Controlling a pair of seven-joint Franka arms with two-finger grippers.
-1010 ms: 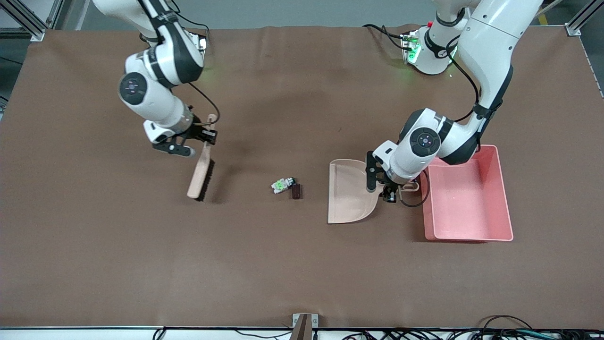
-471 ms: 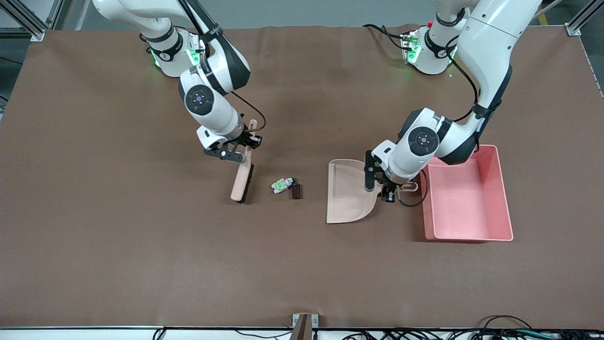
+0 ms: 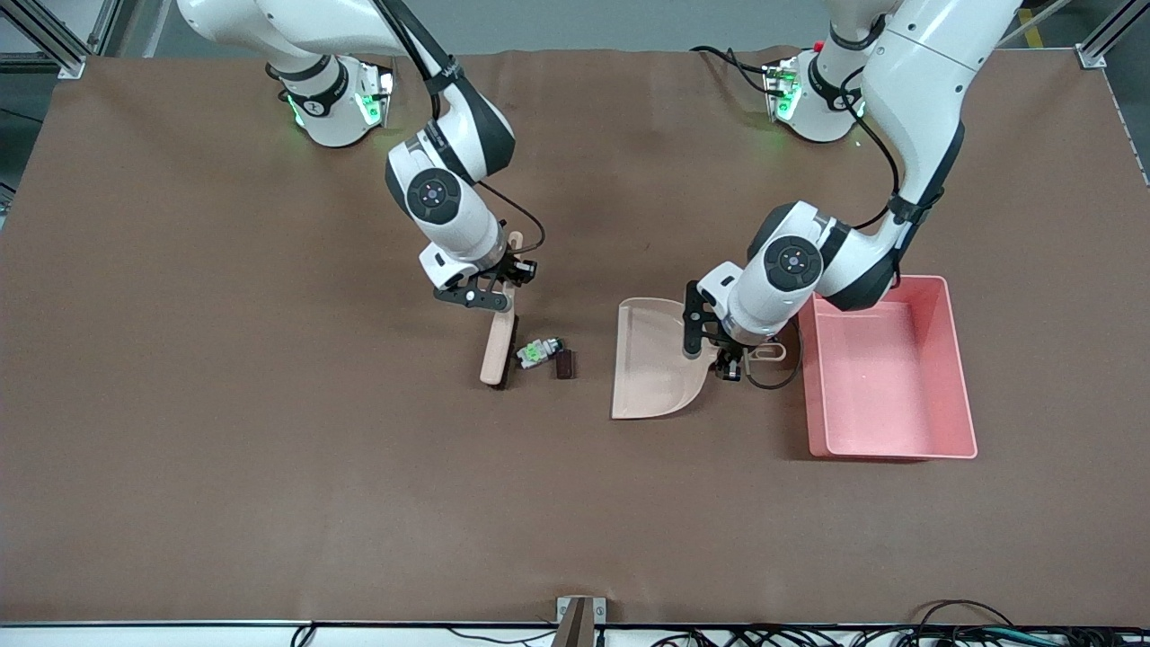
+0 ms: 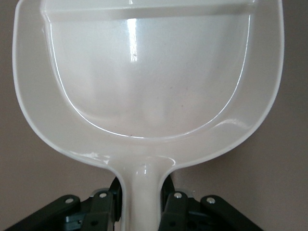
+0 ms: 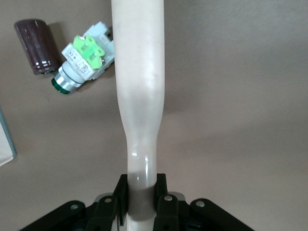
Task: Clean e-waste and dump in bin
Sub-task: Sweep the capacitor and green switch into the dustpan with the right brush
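The e-waste lies mid-table: a white piece with green parts point(image 3: 537, 352) and a small dark block point(image 3: 564, 364) beside it. My right gripper point(image 3: 508, 279) is shut on the handle of a beige brush point(image 3: 497, 349), whose bristle edge rests against the white-green piece. The right wrist view shows the handle point(image 5: 139, 96), the white-green piece point(image 5: 84, 60) and the dark block point(image 5: 36, 45). My left gripper point(image 3: 732, 355) is shut on the handle of the beige dustpan point(image 3: 651, 359), whose mouth faces the e-waste a short gap away. The dustpan point(image 4: 144, 72) is empty. The pink bin point(image 3: 961, 377) stands beside the dustpan, toward the left arm's end.
The brown table mat point(image 3: 269, 449) spreads all round. The arm bases point(image 3: 337, 99) stand along the edge farthest from the front camera. Cables point(image 3: 898, 629) run along the nearest edge.
My right gripper has carried the brush toward the left arm's end until it reached the white-green piece. My left gripper has shifted the dustpan slightly toward the e-waste.
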